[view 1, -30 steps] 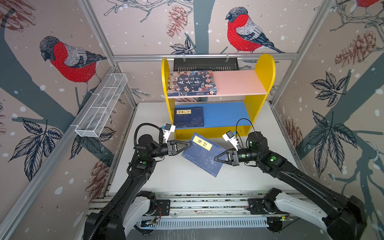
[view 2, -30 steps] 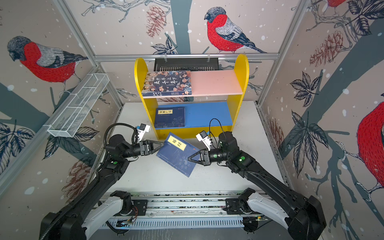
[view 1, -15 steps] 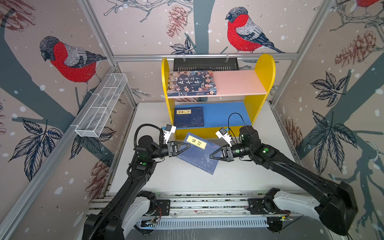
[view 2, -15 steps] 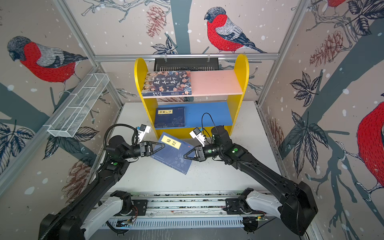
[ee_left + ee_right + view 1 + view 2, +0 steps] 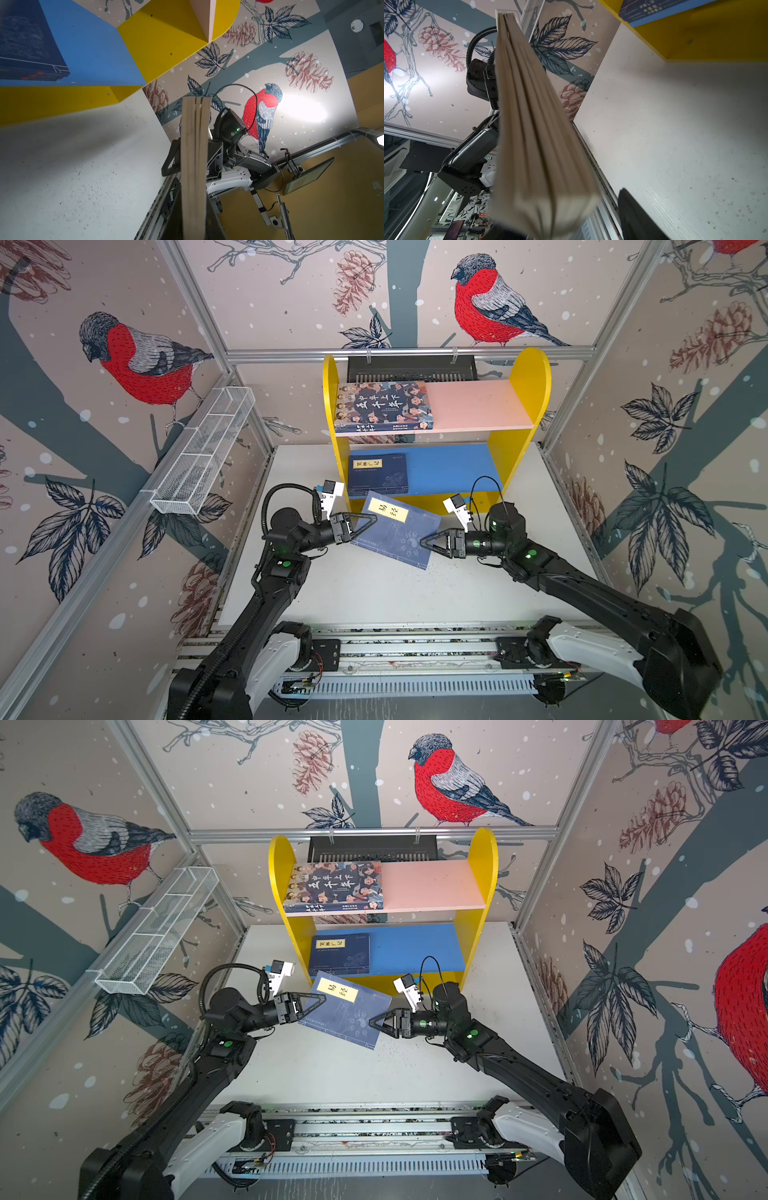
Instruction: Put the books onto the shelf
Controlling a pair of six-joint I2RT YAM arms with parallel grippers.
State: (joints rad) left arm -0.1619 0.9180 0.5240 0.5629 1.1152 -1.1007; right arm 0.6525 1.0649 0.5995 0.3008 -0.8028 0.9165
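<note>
White tabletop (image 5: 374,593) lies nearest. Over it the left end effector (image 5: 371,521) is pressed together on the left edge of the navy stack (image 5: 395,535). That stack is several thin books, yellow-labelled on top, angled just in front of the shelf (image 5: 505,456). Opposite, the right end effector (image 5: 422,541) is spread astride the stack's right edge; in the right wrist view one of its fingers (image 5: 637,212) stands apart from the page edges. Farther back a navy book (image 5: 378,475) lies flat at the left of the blue lower board (image 5: 449,466). An illustrated book (image 5: 384,406) lies at the left of the pink upper board (image 5: 478,404). Behind the shelf hangs a black slotted basket (image 5: 411,369).
</note>
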